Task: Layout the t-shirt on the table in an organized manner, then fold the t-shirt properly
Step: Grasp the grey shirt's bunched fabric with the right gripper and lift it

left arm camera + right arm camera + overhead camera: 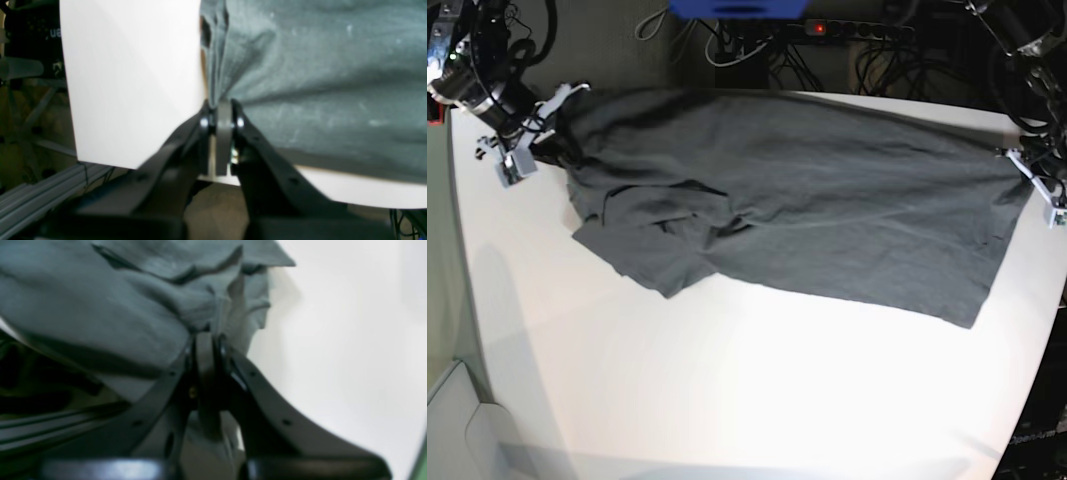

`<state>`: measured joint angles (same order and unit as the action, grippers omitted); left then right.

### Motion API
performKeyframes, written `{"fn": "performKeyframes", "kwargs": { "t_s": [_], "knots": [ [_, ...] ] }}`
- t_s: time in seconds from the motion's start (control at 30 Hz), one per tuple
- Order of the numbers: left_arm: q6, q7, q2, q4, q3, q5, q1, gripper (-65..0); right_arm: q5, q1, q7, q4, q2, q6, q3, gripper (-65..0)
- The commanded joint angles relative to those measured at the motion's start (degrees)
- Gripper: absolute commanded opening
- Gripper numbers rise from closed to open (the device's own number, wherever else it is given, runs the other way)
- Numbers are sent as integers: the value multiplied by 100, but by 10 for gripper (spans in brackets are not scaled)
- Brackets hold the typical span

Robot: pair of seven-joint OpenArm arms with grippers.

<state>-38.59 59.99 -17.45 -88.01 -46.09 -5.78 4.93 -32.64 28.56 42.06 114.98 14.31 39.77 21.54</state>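
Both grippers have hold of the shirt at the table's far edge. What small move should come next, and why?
Probably draw both arms toward the near side, keeping the cloth taut. The left gripper and right gripper are each shut on the t-shirt, stretched along the far edge of the table. One end is still bunched and folded over, and there is plenty of bare tabletop in front.

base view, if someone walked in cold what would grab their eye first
The dark grey t-shirt stretched across the far half of the white table, dominating the view. It is pulled between the two arms: the right gripper is pinched shut on bunched cloth at the view's left end, and the left gripper is pinched shut on the edge at the view's right end. One crumpled sleeve sags toward the near side on the left.
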Motion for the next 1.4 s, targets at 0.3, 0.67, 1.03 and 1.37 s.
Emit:
{"fn": "performKeyframes", "kwargs": {
  "t_s": [0.3, 0.67, 1.03, 1.37],
  "knots": [
    [39, -78, -132, -74, -38, 11, -75, -644, 684, 525, -1415, -135, 24, 23, -479, -650],
    [39, -78, -132, -65, -38, 11, -75, -644, 1976, 261, -1951, -1085, 16, 23, -928, -650],
    [39, -78, -132, -65, -38, 11, -84, -644, 2310, 120, -1310, -733, -46, 23, -602, -435],
    [39, -78, -123, -65, -38, -15, -84, -644, 2310, -706, -439, -584, -354, 23, -233, -336]
  ]
}}
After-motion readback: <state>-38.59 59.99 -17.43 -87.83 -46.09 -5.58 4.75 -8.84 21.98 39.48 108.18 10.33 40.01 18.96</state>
